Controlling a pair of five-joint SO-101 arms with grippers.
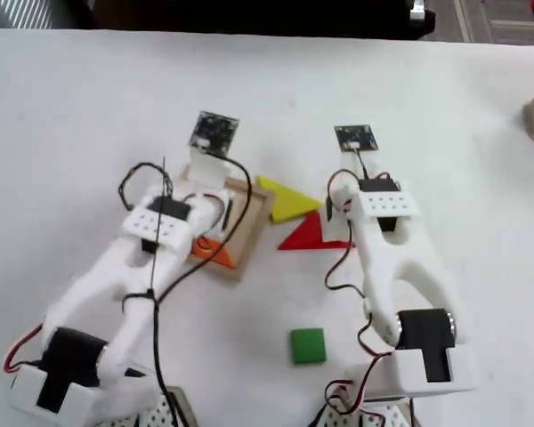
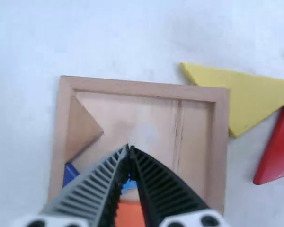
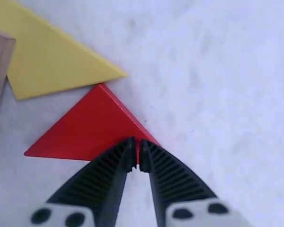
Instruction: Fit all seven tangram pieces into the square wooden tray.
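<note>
The square wooden tray (image 2: 142, 87) lies near the middle of the white desk (image 1: 89, 107). Inside it, a plain wooden triangle (image 2: 80, 127) sits against one wall, with a blue piece (image 2: 70, 172) and an orange piece (image 2: 130, 215) next to it. Just outside the rim lies a flat yellow triangle (image 1: 285, 200), with a red triangle (image 3: 90, 130) beside it, and a green square (image 1: 308, 346) sits toward the desk's near edge. The left gripper (image 2: 129, 153) hangs over the tray with its fingers clenched on nothing. The right gripper (image 3: 136, 153) is likewise closed, above a corner of the red triangle. The pieces look light, stiff and smooth, and are probably best pinched across opposite edges.
</note>
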